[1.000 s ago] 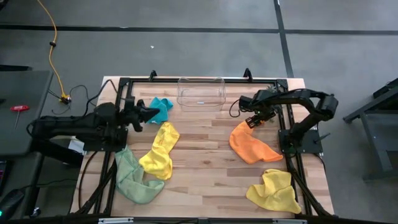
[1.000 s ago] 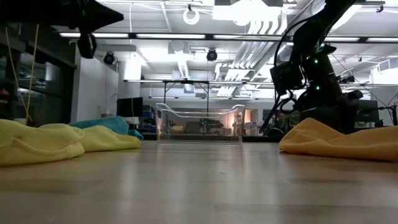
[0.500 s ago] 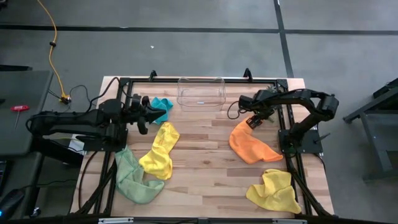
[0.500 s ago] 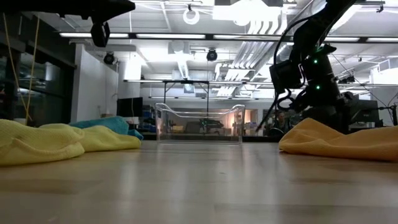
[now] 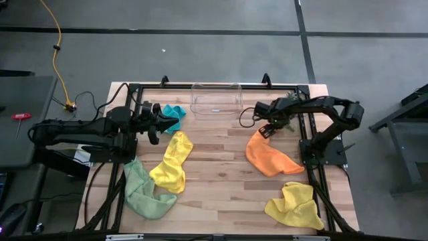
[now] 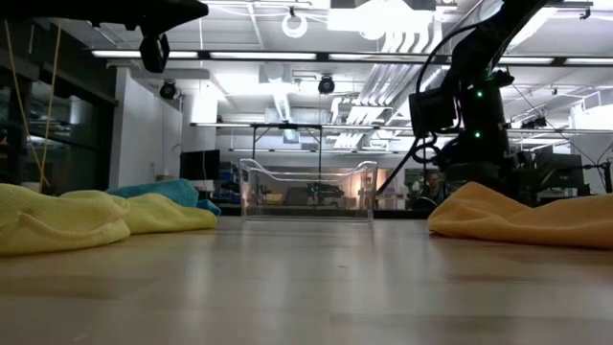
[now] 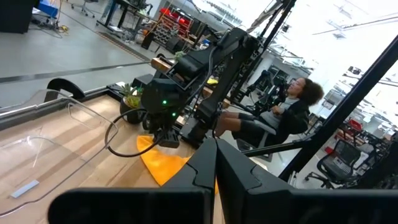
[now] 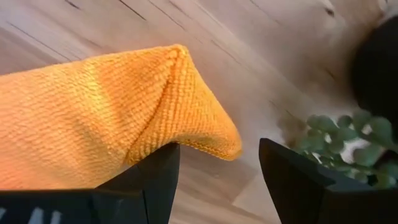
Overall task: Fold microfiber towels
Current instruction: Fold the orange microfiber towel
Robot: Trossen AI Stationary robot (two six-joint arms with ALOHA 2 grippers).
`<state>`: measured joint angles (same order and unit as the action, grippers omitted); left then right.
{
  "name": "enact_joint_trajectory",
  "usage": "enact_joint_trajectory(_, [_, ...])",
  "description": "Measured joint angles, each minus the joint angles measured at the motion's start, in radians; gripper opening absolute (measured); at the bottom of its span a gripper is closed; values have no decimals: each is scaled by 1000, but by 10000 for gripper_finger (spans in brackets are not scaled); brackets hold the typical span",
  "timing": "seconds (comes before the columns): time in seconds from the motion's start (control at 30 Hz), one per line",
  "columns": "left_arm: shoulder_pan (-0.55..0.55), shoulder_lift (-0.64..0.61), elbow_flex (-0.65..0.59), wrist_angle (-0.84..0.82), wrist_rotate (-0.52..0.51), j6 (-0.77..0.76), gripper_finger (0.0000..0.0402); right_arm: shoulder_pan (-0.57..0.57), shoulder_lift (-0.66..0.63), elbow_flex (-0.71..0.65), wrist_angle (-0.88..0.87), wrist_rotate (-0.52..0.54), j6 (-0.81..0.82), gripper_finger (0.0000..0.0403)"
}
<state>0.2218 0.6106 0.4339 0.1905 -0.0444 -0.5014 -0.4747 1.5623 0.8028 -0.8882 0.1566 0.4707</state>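
- At left of the high view, the left tool [image 5: 160, 122] hangs above the table [image 5: 221, 167] with its fingers closed on nothing; the teal towel [image 5: 175, 114] lies just beside its tip, toward the frame's top.
- Below it, the light green towel [image 5: 142, 191] sits crumpled at lower left, touching a yellow towel [image 5: 172, 161] that stretches up toward the left tool.
- At top centre, a clear bin [image 5: 216, 99] stands at the table's far edge.
- Right of centre, the right tool [image 5: 266, 131] hovers with its fingers half open, holding nothing, over the upper corner of the orange towel [image 5: 267, 155]; in the right wrist view that corner [image 8: 180, 99] sits just ahead of the two fingers [image 8: 149, 180], beside a small potted plant [image 8: 348, 134].
- At lower right, the second yellow towel [image 5: 294, 204] lies bunched, well apart from both tools.
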Motion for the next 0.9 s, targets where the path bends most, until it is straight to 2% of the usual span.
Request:
enact_joint_trajectory(0.17, [0,0,0,0,0,0,0,-3,4,0,2,20,23,194])
enact_joint_trajectory(0.43, [0,0,0,0,0,0,0,-5,4,0,1,56,86,90])
enact_joint_trajectory(0.53, [0,0,0,0,0,0,0,-5,4,0,5,56,90,64])
enact_joint_trajectory(0.7, [0,0,0,0,0,-1,0,-5,4,0,20,80,144,60])
enact_joint_trajectory(0.9, [0,0,0,0,1,-1,0,-5,-13,0,15,49,171,106])
